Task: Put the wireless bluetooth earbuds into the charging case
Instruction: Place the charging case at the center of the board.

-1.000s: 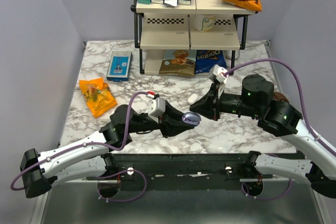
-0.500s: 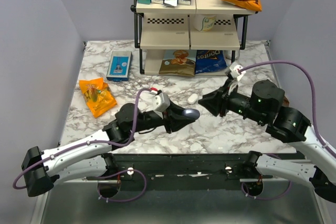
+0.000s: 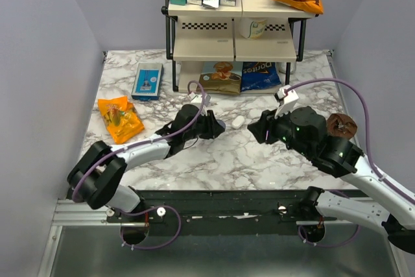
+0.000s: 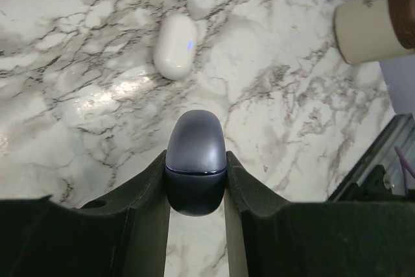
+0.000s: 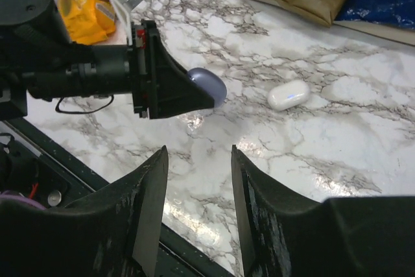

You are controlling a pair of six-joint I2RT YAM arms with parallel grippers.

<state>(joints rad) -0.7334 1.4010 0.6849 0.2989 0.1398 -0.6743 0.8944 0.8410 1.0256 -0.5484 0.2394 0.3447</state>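
Note:
The charging case (image 4: 196, 150), a small glossy lavender-blue shell with its lid closed, is held just above the marble table (image 3: 285, 160). My left gripper (image 4: 196, 168) is shut on its sides, and the case (image 5: 210, 85) pokes out past the fingertips in the right wrist view. The left gripper (image 3: 216, 126) reaches toward the table's middle. My right gripper (image 5: 198, 154) is open with nothing between its fingers, a short way right of the case, and the right gripper (image 3: 257, 132) faces it. The earbuds are out of view.
A white oval case (image 3: 238, 121) lies on the table between the two grippers. An orange snack bag (image 3: 120, 119) and a blue box (image 3: 147, 80) lie at the left. A shelf rack (image 3: 233, 37) with snack bags stands at the back. A brown object (image 3: 341, 125) sits at the right.
My left arm has stretched out and carried the case toward the table's middle. My right gripper has opened and drawn back from the case.

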